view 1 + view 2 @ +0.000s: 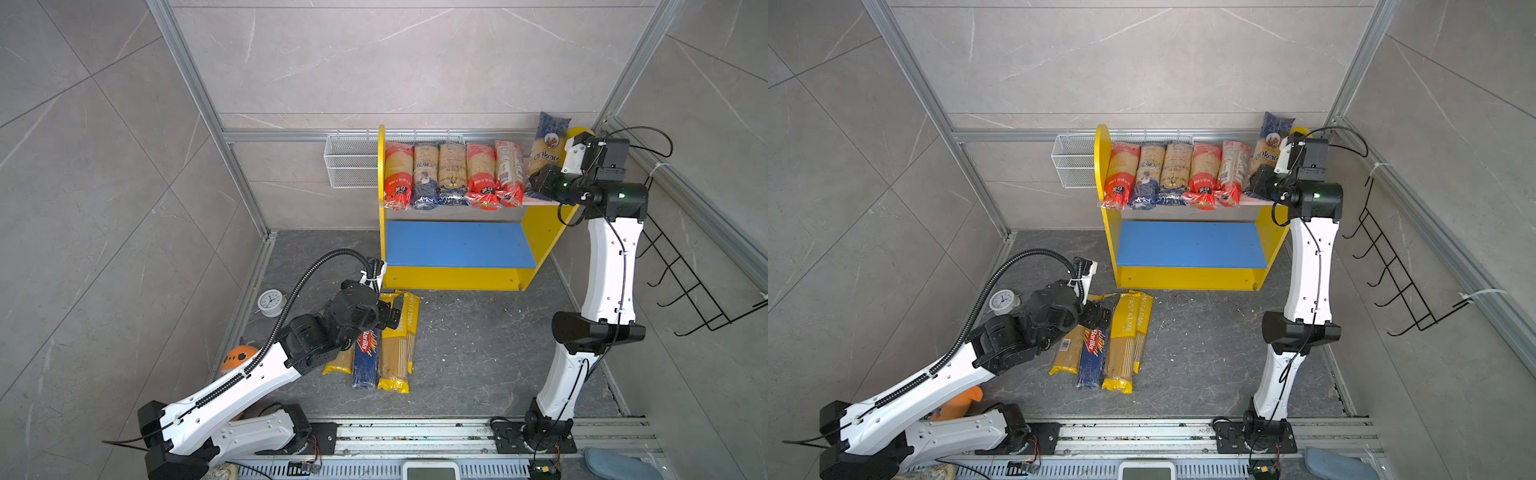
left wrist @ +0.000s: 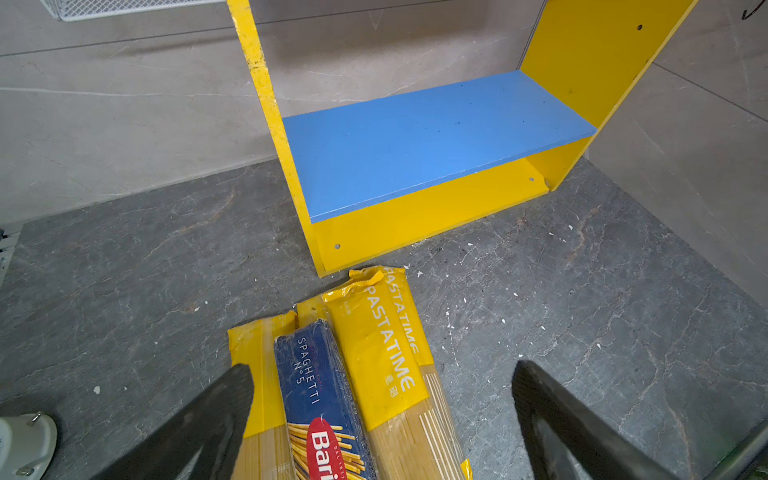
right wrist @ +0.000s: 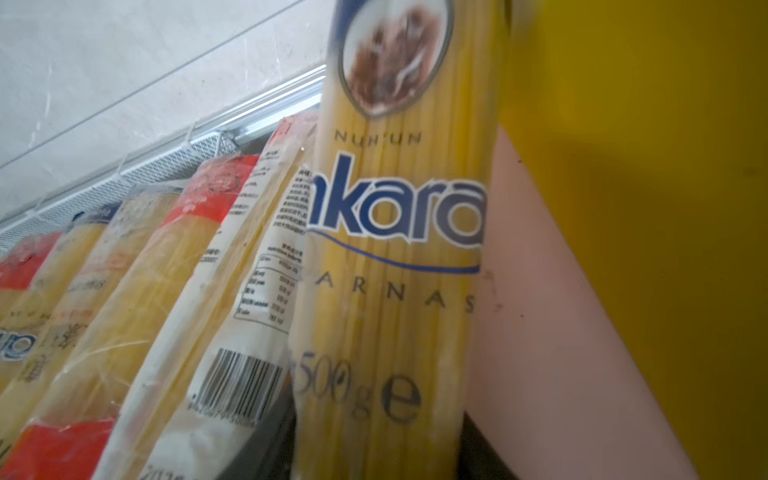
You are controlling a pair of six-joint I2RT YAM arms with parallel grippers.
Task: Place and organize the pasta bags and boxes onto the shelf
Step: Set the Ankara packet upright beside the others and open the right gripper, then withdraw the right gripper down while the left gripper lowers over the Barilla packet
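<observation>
On the shelf's (image 1: 381, 166) pink upper board (image 3: 540, 332), several red- and blue-ended spaghetti bags (image 1: 451, 174) lie side by side. At the row's right end a blue-topped Ankara bag (image 1: 548, 149) (image 3: 395, 249) leans up against the yellow side panel. My right gripper (image 1: 540, 178) (image 3: 376, 436) is open, a finger on each side of the bag's lower end; the bag looks blurred. The blue lower board (image 1: 457, 245) (image 2: 415, 141) is bare. On the floor lie a Barilla box (image 1: 365, 361) (image 2: 320, 395) and yellow Pastatime bags (image 1: 395, 353) (image 2: 382, 353). My left gripper (image 1: 392, 309) (image 2: 382, 365) hangs open over them.
A white mesh basket (image 1: 349, 162) hangs on the back wall left of the shelf. A black wire rack (image 1: 685, 282) sticks out from the right wall. A small alarm clock (image 1: 270, 301) and an orange toy (image 1: 239, 357) sit by the left wall.
</observation>
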